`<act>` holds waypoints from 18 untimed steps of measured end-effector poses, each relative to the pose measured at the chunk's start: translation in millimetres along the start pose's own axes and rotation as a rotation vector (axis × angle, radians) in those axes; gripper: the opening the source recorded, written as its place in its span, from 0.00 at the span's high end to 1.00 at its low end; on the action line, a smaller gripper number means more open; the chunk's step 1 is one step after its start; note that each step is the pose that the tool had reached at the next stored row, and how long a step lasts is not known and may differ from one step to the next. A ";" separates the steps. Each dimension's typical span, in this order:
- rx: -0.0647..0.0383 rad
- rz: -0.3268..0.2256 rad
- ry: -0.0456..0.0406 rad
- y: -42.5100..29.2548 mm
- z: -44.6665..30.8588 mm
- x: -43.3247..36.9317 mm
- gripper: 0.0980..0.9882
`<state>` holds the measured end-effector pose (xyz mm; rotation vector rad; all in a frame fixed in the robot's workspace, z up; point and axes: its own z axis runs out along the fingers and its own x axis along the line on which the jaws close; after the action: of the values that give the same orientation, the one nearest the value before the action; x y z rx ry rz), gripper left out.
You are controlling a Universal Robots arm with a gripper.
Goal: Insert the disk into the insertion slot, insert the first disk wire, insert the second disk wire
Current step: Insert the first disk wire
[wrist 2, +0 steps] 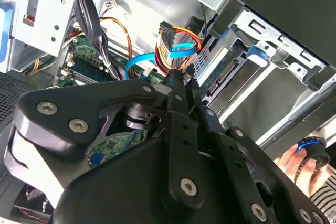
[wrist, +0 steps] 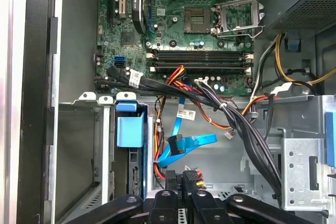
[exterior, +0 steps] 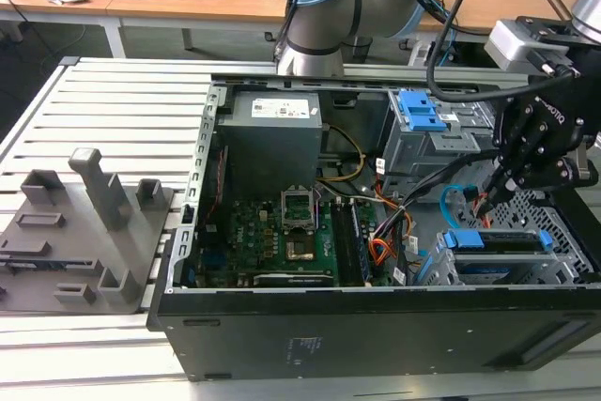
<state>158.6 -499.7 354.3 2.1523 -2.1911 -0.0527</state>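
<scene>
Hovering inside the open computer case (exterior: 376, 326), my gripper (exterior: 496, 190) sits over the corner at the exterior view's right, just above the disk (exterior: 498, 239). My fingers (wrist 2: 174, 85) are drawn close together with barely a gap between them. I cannot tell whether any wire is pinched there.

The disk lies inside the insertion slot (exterior: 437, 268), the low grey drive cage, with its bright blue carrier showing at the open side. In the first wrist view the carrier's blue tab stands out beside the cage wall.

The first disk wire (wrist 2: 165, 31) is a bundle of red, yellow, orange and black leads ending in a dark connector. In the second wrist view it sits right by my fingertips, and the connector is apart from the disk, not plugged in.

The second disk wire (wrist: 198, 141), a flat light-blue cable, loops just beside that bundle. In the first wrist view its dark connector end hangs free in the gap next to the cage, not touching the disk.

Further in lies the green motherboard (wrist: 194, 24), and a taller grey drive bay (exterior: 423, 133) with blue tabs stands beyond the cage. In the second wrist view a person's hand (wrist 2: 294, 163) near the case's edge holds a small blue-and-black round object (wrist 2: 313, 148).
</scene>
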 end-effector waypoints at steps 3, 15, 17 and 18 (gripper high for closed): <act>0.000 0.000 -0.0002 -0.2 0.4 11.6 0.92; -0.002 -0.002 -0.0234 -11.5 3.2 49.2 0.92; -0.002 -0.004 -0.0297 -11.7 4.3 48.4 0.92; -0.002 -0.007 -0.0320 -11.7 5.2 47.4 0.92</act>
<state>169.1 -547.5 349.5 2.1729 -2.1996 -0.0906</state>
